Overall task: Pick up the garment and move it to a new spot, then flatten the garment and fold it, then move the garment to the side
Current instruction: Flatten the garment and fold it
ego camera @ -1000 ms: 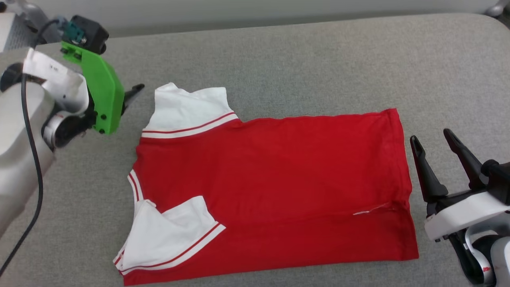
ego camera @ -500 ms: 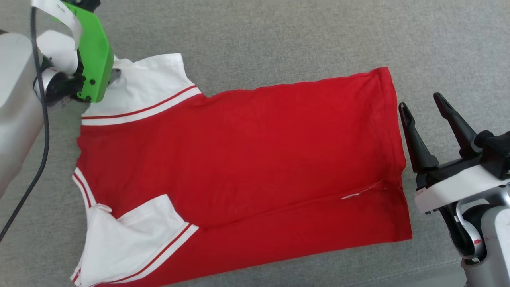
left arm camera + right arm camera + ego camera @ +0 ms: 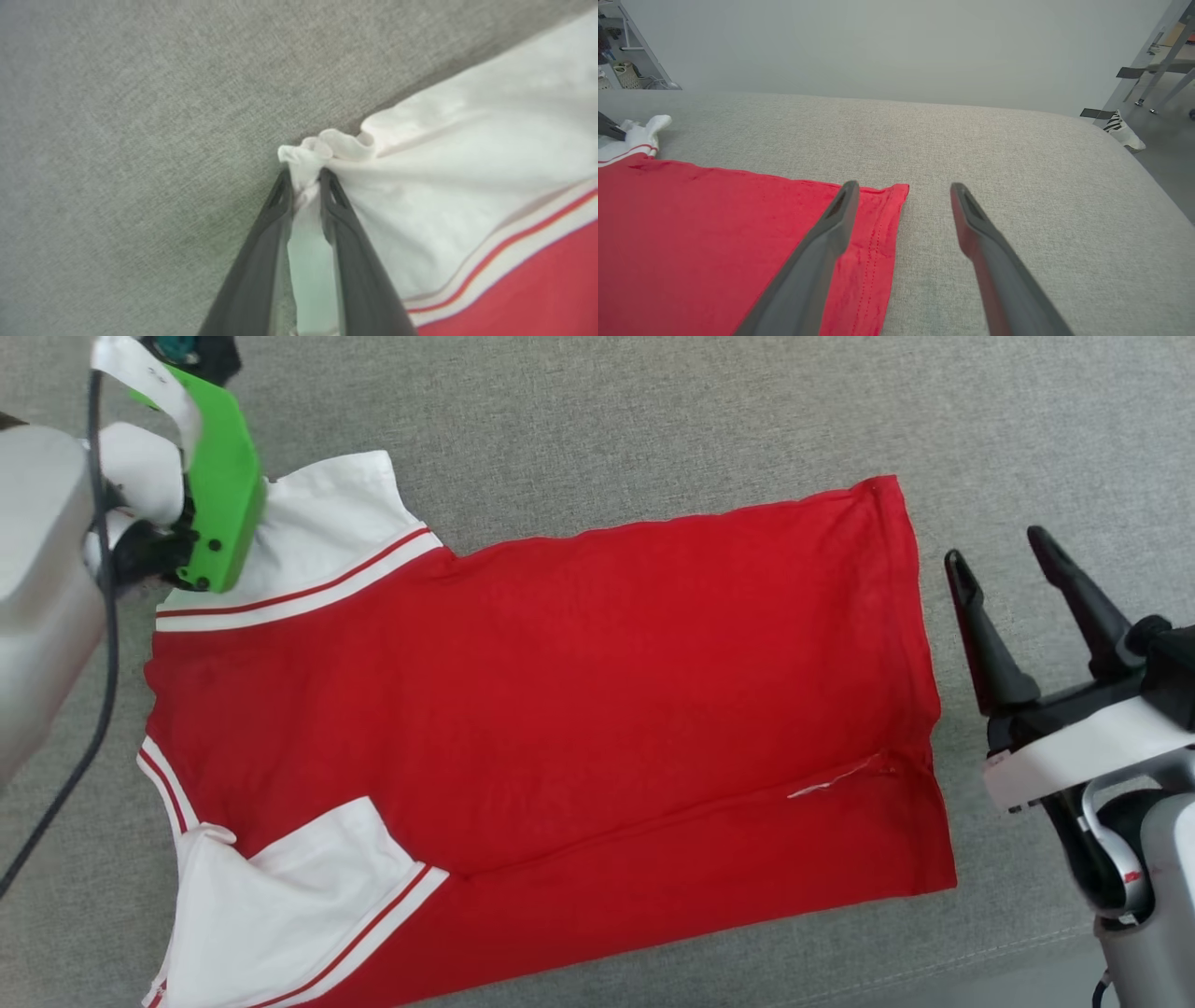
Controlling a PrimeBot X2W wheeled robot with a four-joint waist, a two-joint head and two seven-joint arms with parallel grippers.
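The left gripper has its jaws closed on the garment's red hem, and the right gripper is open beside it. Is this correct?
No. The left gripper has its jaws closed on the white sleeve of the garment, not its red hem; the left wrist view shows this. The right gripper is indeed open beside it.

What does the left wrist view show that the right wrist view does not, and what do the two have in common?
Left wrist view: the left gripper pinched shut on a bunched corner of the white sleeve, seen close, beside the striped trim. Right wrist view: the right gripper open, one finger over the red hem, and a pale wall behind. Both: the garment lying on the grey padded surface.
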